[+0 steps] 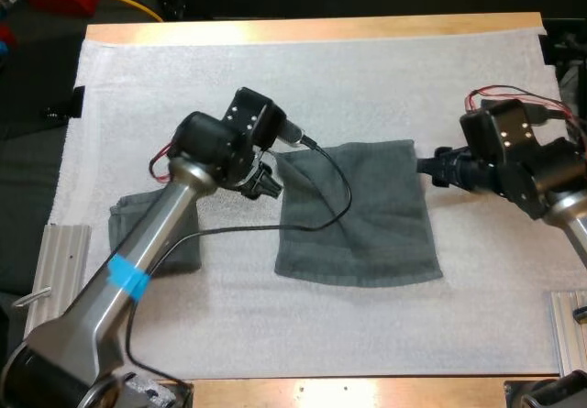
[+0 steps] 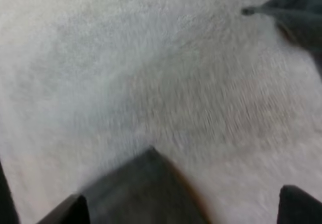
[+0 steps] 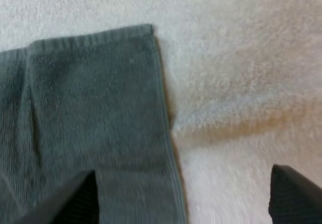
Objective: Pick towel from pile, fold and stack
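Grey-green towel (image 1: 358, 215) flat on mat (image 1: 275, 69) | L gripper (image 1: 263, 184) at far-left corner, fingers apart, holding nothing | R gripper (image 1: 425, 164) at far-right corner, same | folded towel (image 1: 124, 231) under L arm

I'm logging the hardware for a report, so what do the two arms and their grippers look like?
Left arm: silver tube with a blue tape band, black joint housings and a loose black cable. Right arm: black housings, a silver link, red wires. Both the left gripper and right gripper have black fingers.
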`<state>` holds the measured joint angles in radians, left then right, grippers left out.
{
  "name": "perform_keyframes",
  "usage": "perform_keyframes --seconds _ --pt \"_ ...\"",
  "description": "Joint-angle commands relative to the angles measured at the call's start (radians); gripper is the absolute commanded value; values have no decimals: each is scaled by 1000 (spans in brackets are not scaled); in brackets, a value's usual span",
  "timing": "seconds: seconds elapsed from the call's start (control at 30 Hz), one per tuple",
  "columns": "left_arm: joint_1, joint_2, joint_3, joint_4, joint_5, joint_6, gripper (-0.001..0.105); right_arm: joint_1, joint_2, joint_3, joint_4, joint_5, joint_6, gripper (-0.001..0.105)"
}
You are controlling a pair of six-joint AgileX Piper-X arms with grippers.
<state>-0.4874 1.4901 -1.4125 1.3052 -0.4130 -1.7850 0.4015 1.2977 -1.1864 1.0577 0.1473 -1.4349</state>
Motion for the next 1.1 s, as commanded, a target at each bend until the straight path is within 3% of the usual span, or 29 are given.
perform_keyframes --seconds 0.0,0.27,0.4,0.57,0.77,1.07 --pt "-1 -30 0 23 10 -38 72 -4 -23 -8 28 7 -9 67" --pt "-1 -176 0 96 85 -76 72 -1 -119 -8 120 7 -9 67" --pt "-1 -256 0 131 167 -85 72 -1 -175 -5 171 7 -3 67" --pt "-1 -355 20 141 221 -100 72 -1 -283 50 188 7 0 67" --pt "-1 -509 115 141 388 -102 72 -1 -432 159 205 -12 3 67" --pt "-1 -723 282 141 626 -146 72 -1 -630 284 205 -153 65 67"
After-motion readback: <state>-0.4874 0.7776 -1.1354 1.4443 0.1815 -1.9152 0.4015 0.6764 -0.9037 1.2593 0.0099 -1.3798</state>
